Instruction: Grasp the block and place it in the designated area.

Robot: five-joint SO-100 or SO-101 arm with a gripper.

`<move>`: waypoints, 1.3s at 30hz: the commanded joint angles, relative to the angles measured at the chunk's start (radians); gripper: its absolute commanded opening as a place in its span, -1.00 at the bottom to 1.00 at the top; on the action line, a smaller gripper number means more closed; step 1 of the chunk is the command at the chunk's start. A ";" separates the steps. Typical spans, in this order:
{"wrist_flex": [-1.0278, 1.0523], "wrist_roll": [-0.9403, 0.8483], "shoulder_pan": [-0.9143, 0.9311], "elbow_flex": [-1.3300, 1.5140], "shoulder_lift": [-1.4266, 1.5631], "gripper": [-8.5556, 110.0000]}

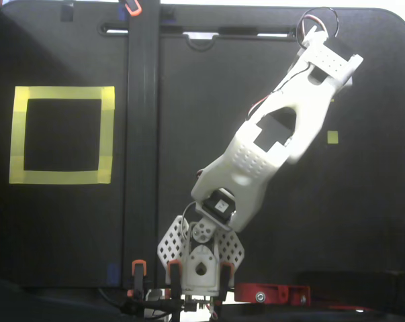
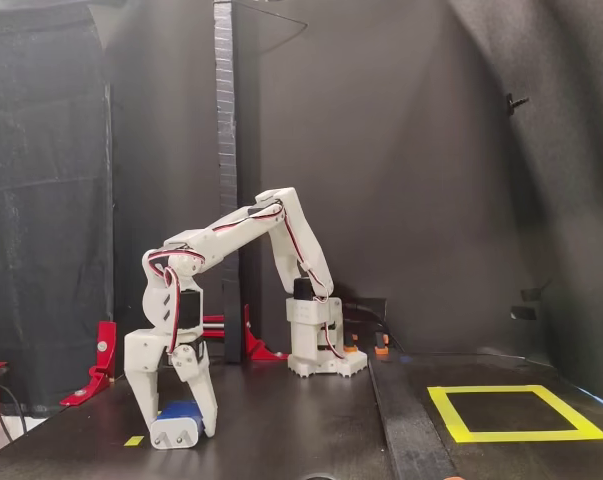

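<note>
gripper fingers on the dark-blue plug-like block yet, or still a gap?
Touching. The side-on fixed view shows the gripper fingers closed against both sides of the small dark-blue block on the table.

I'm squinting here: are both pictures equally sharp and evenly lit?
No. The fixed view from above is soft, and the white plastic arm glares. The side-on fixed view is crisper, dim at its edges, and shows the small dark-blue block clearly.

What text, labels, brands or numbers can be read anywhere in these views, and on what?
None: no readable text in either fixed view.
Block: no marking legible; too small.
Arm: plain white, no lettering visible.
Yellow tape frame: blank.
</note>
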 commanded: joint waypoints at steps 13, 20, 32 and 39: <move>0.170 0.089 -0.040 -0.041 0.328 -0.52; 0.225 0.101 -0.051 -0.041 0.403 -0.52; 0.256 0.117 -0.072 -0.040 0.410 -0.52; 0.272 0.232 -0.167 -0.040 0.408 -0.52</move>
